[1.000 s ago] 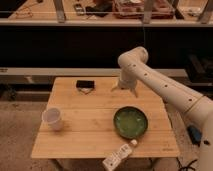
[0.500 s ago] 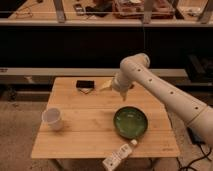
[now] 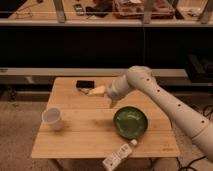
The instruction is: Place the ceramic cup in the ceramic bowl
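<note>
The small white ceramic cup point(image 3: 53, 119) stands upright near the left edge of the wooden table point(image 3: 85, 137). The dark green ceramic bowl point(image 3: 130, 121) sits at the right of the table, empty. My gripper point(image 3: 111, 101) hangs at the end of the white arm over the table's middle, just left of and above the bowl's rim, far to the right of the cup. It holds nothing that I can see.
A small black device point(image 3: 85, 84) lies at the table's back. A white bottle overhangs the front edge. A dark shelf unit point(image 3: 100, 40) stands behind the table.
The arm has swung left and forward, bringing the gripper from the table's back right toward its middle. The cup and the bowl have not moved.
</note>
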Robot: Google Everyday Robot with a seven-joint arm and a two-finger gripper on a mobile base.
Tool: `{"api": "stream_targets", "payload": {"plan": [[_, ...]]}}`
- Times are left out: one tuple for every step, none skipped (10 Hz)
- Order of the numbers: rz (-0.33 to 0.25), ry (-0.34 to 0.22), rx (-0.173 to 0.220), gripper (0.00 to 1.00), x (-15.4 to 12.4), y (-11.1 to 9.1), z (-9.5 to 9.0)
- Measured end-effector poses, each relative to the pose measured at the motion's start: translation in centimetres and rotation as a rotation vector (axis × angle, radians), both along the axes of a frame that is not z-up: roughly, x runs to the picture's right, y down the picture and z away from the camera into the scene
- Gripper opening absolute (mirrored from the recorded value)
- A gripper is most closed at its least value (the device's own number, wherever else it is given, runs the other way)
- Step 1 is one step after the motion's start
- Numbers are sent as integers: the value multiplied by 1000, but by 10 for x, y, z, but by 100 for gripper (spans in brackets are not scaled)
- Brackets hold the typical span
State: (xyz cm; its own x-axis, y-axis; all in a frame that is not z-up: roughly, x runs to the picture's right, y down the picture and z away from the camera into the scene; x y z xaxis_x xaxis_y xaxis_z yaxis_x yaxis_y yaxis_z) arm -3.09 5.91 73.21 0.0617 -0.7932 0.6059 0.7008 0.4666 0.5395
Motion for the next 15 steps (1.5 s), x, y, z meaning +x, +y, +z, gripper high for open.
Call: {"api": "stream_targets", "payload": {"plan": [[-4, -41, 13, 80, -6, 3, -4], [-7, -95, 31, 80, -14, 7, -10], [-7, -105, 35, 80, -16, 7, -11], [-7, -104, 37, 80, -15, 7, -11], [-7, -95, 41, 80, -14, 6, -10], [8, -61, 56, 80, -12, 2, -4], [24, -35, 75, 80, -11, -3, 0], [56, -4, 110, 80, -13, -12, 6], [100, 23, 152, 80, -18, -22, 12], [166, 41, 193, 80, -28, -33, 16], [246, 39, 203, 80, -42, -38, 18], [324, 24, 195, 80, -59, -40, 18], [367, 14, 189, 80, -68, -41, 16], [391, 7, 185, 80, -72, -41, 15], [404, 2, 183, 80, -75, -42, 14]]}}
